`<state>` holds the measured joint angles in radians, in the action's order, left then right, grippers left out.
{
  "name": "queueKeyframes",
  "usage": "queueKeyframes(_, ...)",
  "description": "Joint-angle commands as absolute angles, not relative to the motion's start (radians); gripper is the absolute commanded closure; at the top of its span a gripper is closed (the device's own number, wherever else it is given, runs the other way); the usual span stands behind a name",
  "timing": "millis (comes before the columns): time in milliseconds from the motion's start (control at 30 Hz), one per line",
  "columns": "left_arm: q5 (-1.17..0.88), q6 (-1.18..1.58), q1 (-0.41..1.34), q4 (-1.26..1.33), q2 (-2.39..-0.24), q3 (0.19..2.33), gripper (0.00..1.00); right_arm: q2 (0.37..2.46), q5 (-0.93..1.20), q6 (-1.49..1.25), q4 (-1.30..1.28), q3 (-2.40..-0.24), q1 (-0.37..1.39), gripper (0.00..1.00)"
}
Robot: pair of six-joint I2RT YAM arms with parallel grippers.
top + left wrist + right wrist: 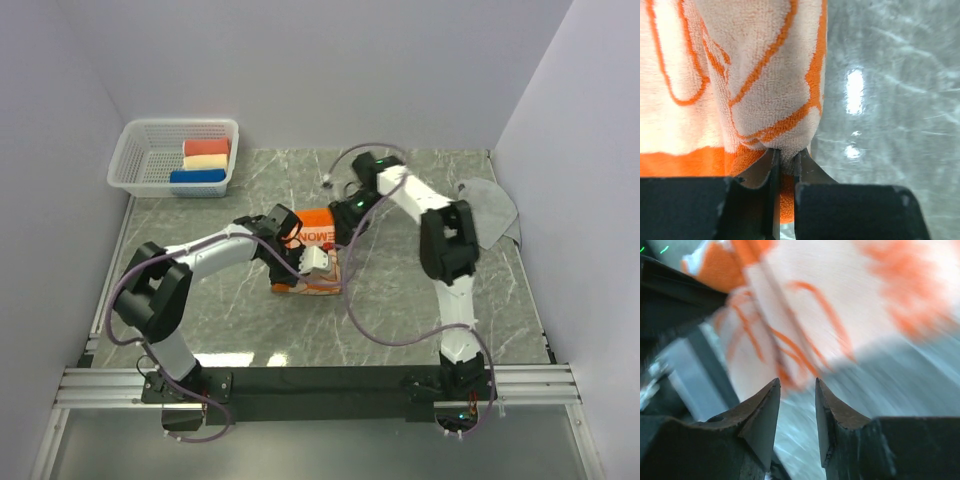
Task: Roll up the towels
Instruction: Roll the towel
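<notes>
You are working on a grey, marble-patterned tabletop (250,330) with pale veins. It is boxed in by plain, pale lilac walls: a back wall (330,70), a left wall (50,200) and a right wall (590,200). An aluminium rail (320,385) runs along the near edge. A white plastic basket (130,160) sits in the far left corner. Your left wrist view shows a bright reflection (855,91) on the glossy surface.

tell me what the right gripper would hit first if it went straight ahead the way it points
Most likely the orange towel: the right gripper is open and aimed at its near edge, with only bare table between. Blur leaves depth unclear.
</notes>
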<state>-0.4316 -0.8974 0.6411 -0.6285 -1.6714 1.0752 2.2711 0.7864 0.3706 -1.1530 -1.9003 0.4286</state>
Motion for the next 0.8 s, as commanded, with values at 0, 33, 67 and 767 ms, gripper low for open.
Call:
queueKeyframes(0, -0.58, -0.79, 0.627, -0.923, -1.784, 1.086, 0.99, 2.036, 0.64, 0.347, -0.993, -1.833, 0.324, 0.59)
queueKeyframes(33, -0.586, -0.784, 0.614, -0.937, -1.827, 1.115, 0.99, 1.998, 0.634, 0.341, -0.959, -1.794, 0.305, 0.58)
queueKeyframes(67, -0.594, -0.775, 0.606, -0.962, -1.85, 1.129, 0.99, 1.958, 0.629, 0.336, -0.945, -1.775, 0.261, 0.58)
queueKeyframes(767, -0.649, -0.807, 0.445, -1.221, -2.312, 1.516, 0.99, 1.284, 0.169, 0.454, -0.586, -1.19, 0.722, 0.42)
